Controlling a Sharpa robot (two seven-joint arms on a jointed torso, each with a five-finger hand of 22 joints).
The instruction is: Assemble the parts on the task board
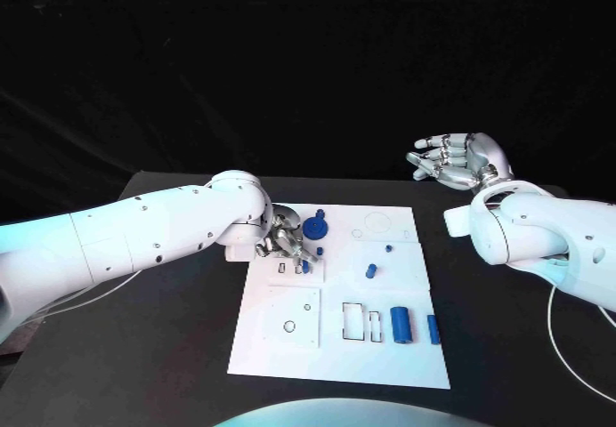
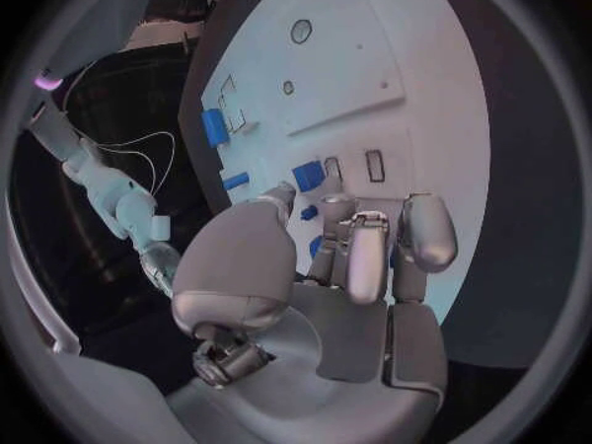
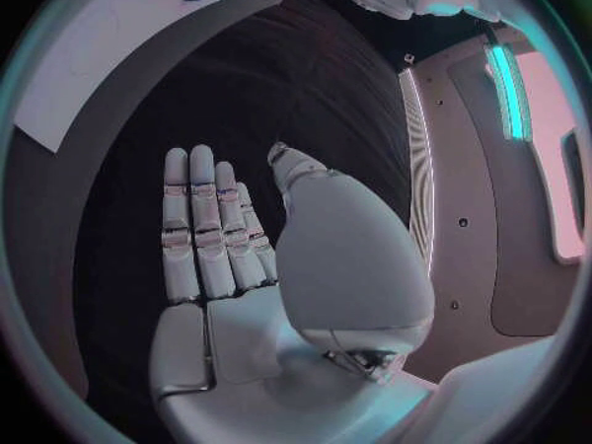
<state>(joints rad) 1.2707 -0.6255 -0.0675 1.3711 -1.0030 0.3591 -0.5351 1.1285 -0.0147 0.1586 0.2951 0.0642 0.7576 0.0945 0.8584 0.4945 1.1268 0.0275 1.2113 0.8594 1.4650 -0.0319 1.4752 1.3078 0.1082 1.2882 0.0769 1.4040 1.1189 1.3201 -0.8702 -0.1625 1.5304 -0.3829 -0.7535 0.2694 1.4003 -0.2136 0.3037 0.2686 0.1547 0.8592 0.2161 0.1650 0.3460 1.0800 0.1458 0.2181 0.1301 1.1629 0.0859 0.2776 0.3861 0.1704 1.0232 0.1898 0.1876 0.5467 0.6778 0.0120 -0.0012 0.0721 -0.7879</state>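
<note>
The white task board [image 1: 340,307] lies in the middle of the black table. My left hand [image 1: 285,240] hangs over its far left part, fingers curled down beside a round blue part [image 1: 317,228]. In the left wrist view bits of blue [image 2: 319,245] show between the curled fingers [image 2: 370,257]; whether they grip a part I cannot tell. A small blue peg [image 1: 369,269], a blue cylinder [image 1: 401,324] and a blue bar [image 1: 434,329] lie on the board. My right hand [image 1: 456,158] is raised beyond the board's far right corner, fingers [image 3: 203,227] close together and holding nothing.
Rectangular slots [image 1: 360,322] and a raised square plate with a circle outline [image 1: 294,316] mark the board's near half. Bare black table [image 1: 154,356] surrounds the board. A white cable [image 1: 565,356] trails by my right arm.
</note>
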